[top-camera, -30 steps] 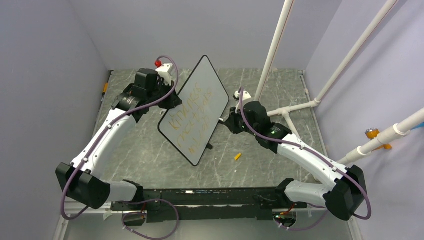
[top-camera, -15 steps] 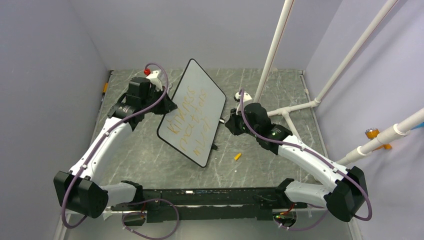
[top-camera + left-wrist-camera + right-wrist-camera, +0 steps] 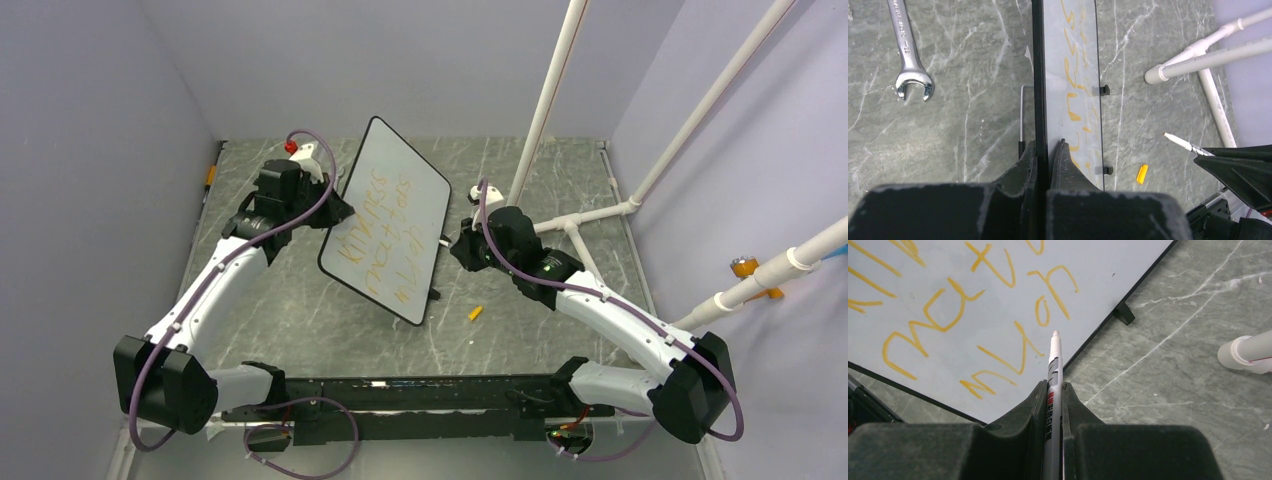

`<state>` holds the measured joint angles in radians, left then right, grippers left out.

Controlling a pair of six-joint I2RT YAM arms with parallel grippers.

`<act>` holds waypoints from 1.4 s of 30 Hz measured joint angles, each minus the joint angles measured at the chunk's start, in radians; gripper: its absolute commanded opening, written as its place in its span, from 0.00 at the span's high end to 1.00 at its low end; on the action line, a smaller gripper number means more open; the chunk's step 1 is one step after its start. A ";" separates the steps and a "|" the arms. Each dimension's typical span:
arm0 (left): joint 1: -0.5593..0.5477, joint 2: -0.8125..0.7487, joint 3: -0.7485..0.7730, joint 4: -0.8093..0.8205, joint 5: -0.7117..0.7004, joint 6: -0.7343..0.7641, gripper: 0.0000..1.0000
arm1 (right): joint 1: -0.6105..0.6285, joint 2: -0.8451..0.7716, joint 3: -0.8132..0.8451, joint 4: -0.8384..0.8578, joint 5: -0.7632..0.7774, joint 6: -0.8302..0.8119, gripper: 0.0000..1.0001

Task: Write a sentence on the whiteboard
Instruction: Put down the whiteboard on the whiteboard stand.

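Whiteboard (image 3: 422, 185): tilted, clamped by left claw (image 3: 1046, 145) | right claw (image 3: 1053, 386): gripping marker (image 3: 1054, 360)

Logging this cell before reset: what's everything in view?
black-framed flat whiteboard: one, white, mid-table, tilted
orange handwritten sentence: three lines, orange, on whiteboard
slim marker pen: one, pale, in right gripper
small cap-like piece: one, orange, table right of whiteboard
open-end metal wrench: one, silver, table left of whiteboard
L-shaped hex key: one, metallic, beside whiteboard's frame
plastic pipes: several, white, right side
marbled table: one, grey, underneath
left gripper: black, shut on whiteboard's edge
right gripper: black, shut on marker pen
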<state>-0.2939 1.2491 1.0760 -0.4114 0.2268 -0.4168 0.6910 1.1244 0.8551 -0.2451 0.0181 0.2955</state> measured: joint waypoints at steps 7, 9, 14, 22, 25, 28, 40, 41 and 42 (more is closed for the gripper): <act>0.005 0.001 -0.060 0.084 0.003 -0.056 1.00 | 0.000 0.001 0.000 0.002 0.001 -0.001 1.00; 0.001 0.010 -0.070 0.101 0.005 -0.069 1.00 | 0.000 0.003 0.000 0.003 0.000 -0.001 1.00; -0.028 0.035 -0.074 0.136 -0.003 -0.083 1.00 | 0.000 0.008 0.000 0.006 0.001 -0.005 1.00; -0.058 0.018 -0.092 0.143 -0.047 -0.105 0.95 | 0.000 0.009 -0.003 0.007 0.009 -0.007 1.00; -0.060 0.014 -0.102 0.148 -0.057 -0.113 0.91 | -0.002 0.009 -0.006 0.008 0.009 -0.007 1.00; -0.063 0.010 -0.118 0.157 -0.076 -0.119 0.87 | -0.002 0.009 -0.011 0.011 0.009 -0.007 1.00; -0.075 0.032 -0.128 0.110 -0.146 -0.089 0.72 | -0.003 0.009 -0.015 0.014 0.009 -0.007 1.00; -0.076 0.033 -0.126 0.106 -0.148 -0.085 0.71 | -0.003 0.009 -0.015 0.014 0.009 -0.007 1.00; -0.078 0.033 -0.123 0.100 -0.153 -0.077 0.71 | -0.003 0.010 -0.015 0.014 0.009 -0.007 1.00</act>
<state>-0.3721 1.2823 0.9527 -0.3111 0.0734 -0.4934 0.6880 1.1339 0.8402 -0.2314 0.0273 0.2882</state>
